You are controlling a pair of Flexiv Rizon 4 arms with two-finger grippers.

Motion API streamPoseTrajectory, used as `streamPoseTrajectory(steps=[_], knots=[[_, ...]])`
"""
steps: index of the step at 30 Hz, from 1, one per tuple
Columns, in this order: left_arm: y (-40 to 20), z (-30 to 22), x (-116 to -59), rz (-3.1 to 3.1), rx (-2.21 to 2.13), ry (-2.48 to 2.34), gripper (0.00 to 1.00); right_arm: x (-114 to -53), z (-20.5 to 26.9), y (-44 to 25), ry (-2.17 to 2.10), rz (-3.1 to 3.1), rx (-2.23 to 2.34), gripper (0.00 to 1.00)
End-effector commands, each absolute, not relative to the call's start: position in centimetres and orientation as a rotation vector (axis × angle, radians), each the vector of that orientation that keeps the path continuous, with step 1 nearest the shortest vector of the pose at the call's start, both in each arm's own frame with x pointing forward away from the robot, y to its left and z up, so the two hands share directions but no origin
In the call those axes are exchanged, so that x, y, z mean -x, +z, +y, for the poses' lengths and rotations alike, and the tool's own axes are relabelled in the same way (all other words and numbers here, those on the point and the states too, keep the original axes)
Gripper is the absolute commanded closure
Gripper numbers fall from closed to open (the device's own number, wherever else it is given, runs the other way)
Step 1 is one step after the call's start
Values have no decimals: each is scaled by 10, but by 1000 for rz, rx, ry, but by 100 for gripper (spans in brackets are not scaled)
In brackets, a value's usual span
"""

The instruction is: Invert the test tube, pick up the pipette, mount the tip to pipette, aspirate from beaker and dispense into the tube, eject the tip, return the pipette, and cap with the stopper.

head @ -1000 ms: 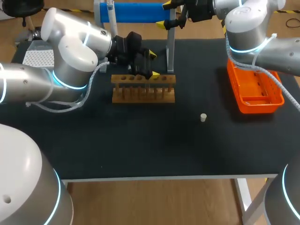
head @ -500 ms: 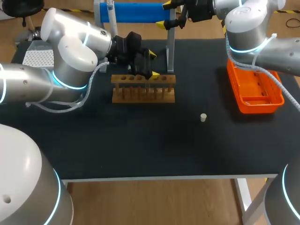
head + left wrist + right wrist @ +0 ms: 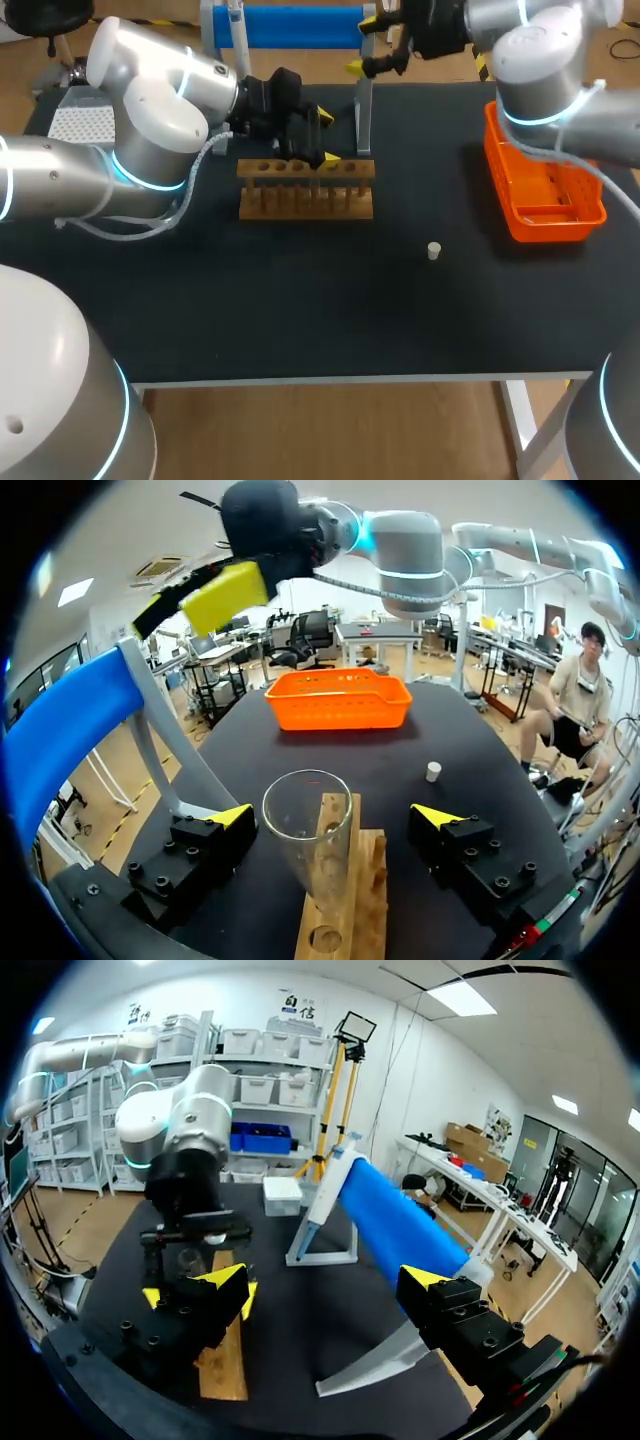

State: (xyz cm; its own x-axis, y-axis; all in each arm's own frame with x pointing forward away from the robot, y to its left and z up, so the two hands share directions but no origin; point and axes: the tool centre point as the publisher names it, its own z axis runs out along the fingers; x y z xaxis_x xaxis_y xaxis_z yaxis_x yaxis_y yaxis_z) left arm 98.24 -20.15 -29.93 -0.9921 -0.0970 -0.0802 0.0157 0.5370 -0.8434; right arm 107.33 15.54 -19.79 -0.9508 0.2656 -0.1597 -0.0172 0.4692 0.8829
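Rack (image 3: 305, 188) sat on table (image 3: 330, 320), mid-width, toward rear. Tube (image 3: 310, 830) stood in rack, between left gripper's (image 3: 327, 137) spread fingers, touching neither. Stand (image 3: 290, 25) stood behind rack at rear edge. Right gripper (image 3: 362, 44) hung beside stand's right end, fingers apart. Stopper (image 3: 434, 251) lay right of rack, nearer front. Tray (image 3: 555, 228) sat at right edge. Tip box (image 3: 78, 122) sat far left, behind left arm.

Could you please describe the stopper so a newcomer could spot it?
On the black table, find the orange basket at right, then the wooden rack. Between them, nearer the front edge, sits the stopper: a small pale plug standing alone, touching nothing.
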Motion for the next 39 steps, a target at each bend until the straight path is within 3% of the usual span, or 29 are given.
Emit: streamPoseTrajectory(steps=[1,19,39], knots=[[-300,-201,-983,2649,67,-1460,0,-1013,110,-198,1466,2421,-260,0],[-300,-201,-983,2649,67,-1460,0,-885,29,-260,1401,2472,-486,0],[-300,-201,-983,2649,67,-1460,0,-854,4,-313,1258,2506,-572,0]])
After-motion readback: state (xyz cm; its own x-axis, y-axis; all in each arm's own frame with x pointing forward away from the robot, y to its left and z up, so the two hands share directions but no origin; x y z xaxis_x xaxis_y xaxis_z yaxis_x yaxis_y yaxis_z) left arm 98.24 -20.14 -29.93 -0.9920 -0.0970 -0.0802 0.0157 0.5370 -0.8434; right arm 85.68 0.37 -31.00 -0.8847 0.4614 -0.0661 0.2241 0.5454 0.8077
